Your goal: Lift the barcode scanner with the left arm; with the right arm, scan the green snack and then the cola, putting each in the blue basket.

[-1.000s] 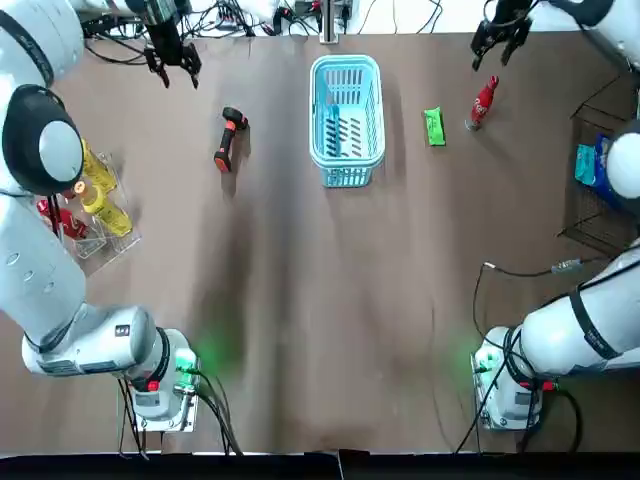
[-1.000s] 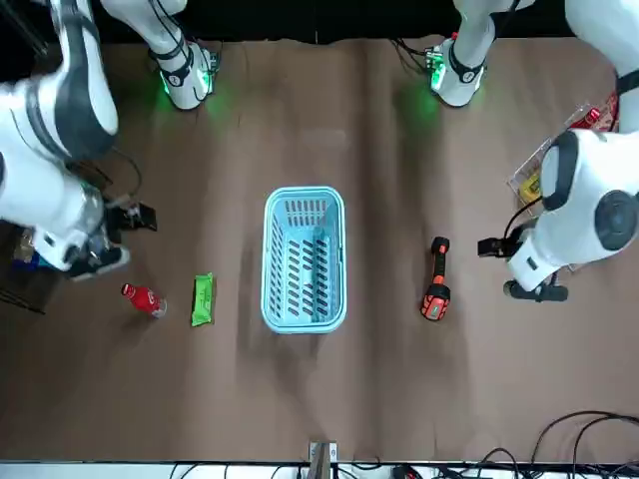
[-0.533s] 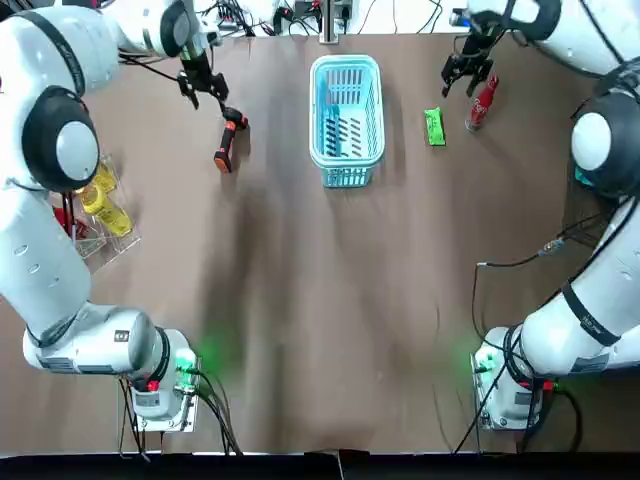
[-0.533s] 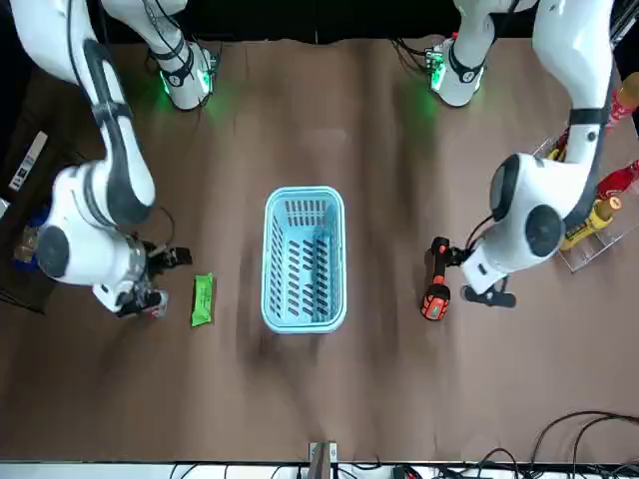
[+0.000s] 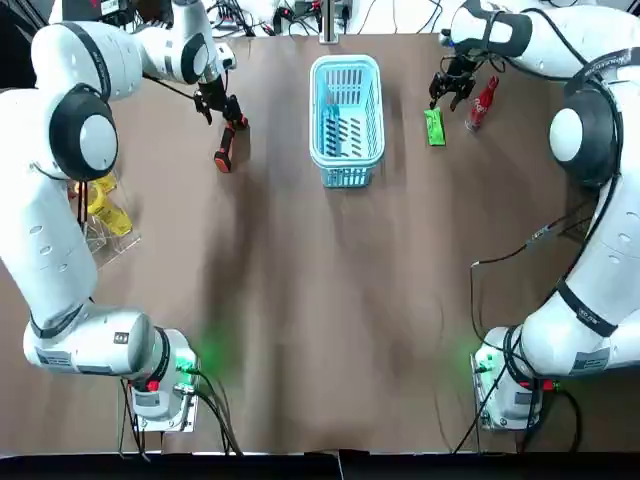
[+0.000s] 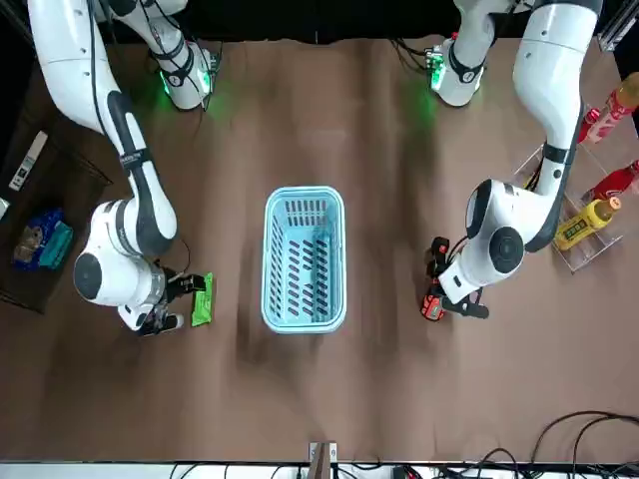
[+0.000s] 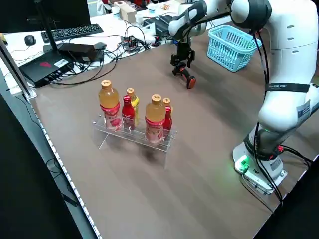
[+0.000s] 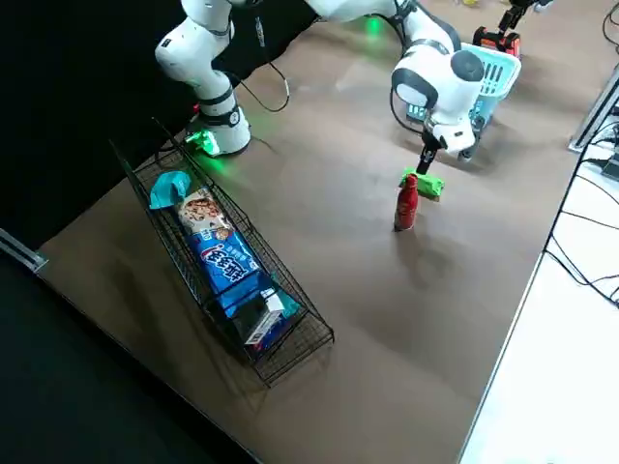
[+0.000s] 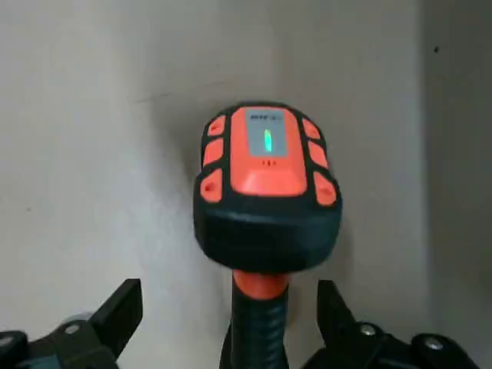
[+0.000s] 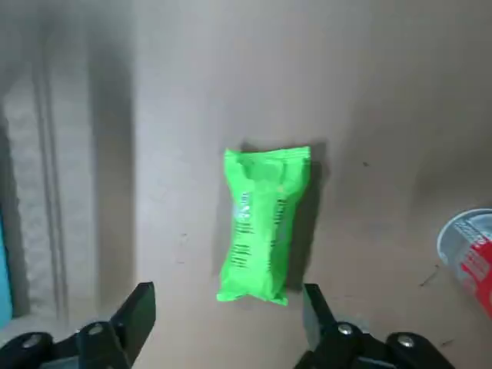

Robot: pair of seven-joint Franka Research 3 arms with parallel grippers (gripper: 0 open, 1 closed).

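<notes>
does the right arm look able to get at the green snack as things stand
Probably yes: the right gripper hangs open just above the green snack, which lies flat. The cola and the blue basket stand apart from it on either side, so nothing seems to block the way down.

Table, seen from the robot's side. Basket (image 5: 345, 178) at far centre. Barcode scanner (image 5: 226, 145) lies left of it, snack (image 5: 434, 127) right, cola bottle (image 5: 483, 103) upright just beyond. Left pincer (image 9: 228, 288) straddles the scanner's handle. Right pincer (image 10: 228, 292) hangs above the snack. Bottle rack (image 5: 105, 235) at left edge, wire crate (image 8: 179, 256) at right.
</notes>
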